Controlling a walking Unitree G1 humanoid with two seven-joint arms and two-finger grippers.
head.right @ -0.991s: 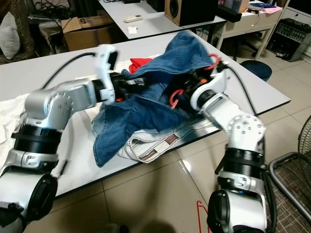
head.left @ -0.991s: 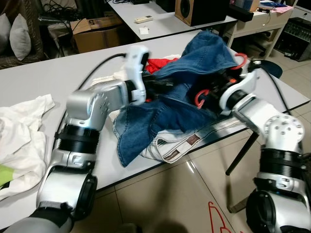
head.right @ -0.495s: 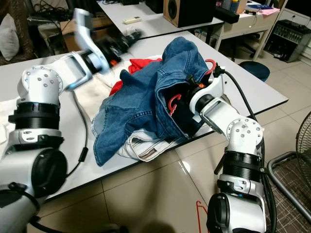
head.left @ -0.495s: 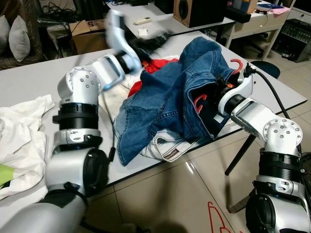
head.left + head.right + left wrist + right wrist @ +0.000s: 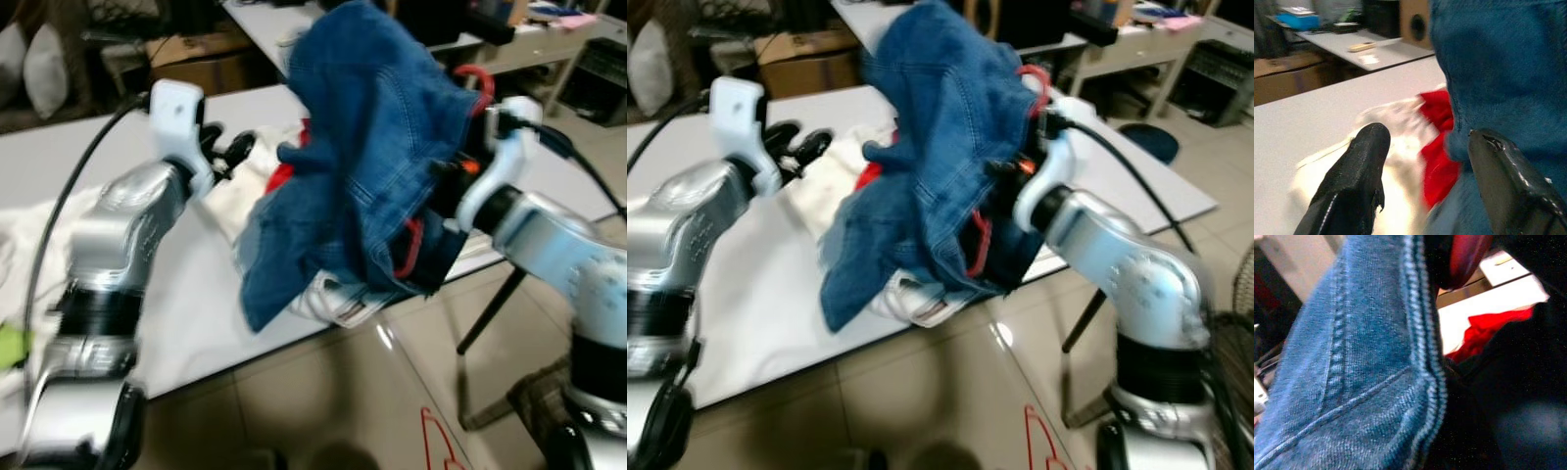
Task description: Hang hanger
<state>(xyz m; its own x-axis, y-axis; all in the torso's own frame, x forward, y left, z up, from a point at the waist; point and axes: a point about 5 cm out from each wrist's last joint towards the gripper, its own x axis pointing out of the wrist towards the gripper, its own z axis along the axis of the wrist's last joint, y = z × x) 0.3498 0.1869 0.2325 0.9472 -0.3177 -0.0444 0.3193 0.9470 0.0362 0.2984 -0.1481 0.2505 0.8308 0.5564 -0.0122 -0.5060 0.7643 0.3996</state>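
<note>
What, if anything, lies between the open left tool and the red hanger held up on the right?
The blue denim garment does: it drapes over the red hanger and hangs between it and the left tool, which is open over the white table.

One denim garment (image 5: 367, 127) — one red hanger (image 5: 474, 76)

cluttered workroom (speaker (image 5: 1418, 24), cardboard box (image 5: 201, 61), tables (image 5: 1352, 51))

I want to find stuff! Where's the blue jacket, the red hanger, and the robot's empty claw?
denim jacket (image 5: 377, 117): left eye view, on its lifted blue back panel.
red hanger (image 5: 477, 76): left eye view, on its hook's curve.
left gripper (image 5: 1425, 156): left wrist view, midway between its open fingertips.
</note>
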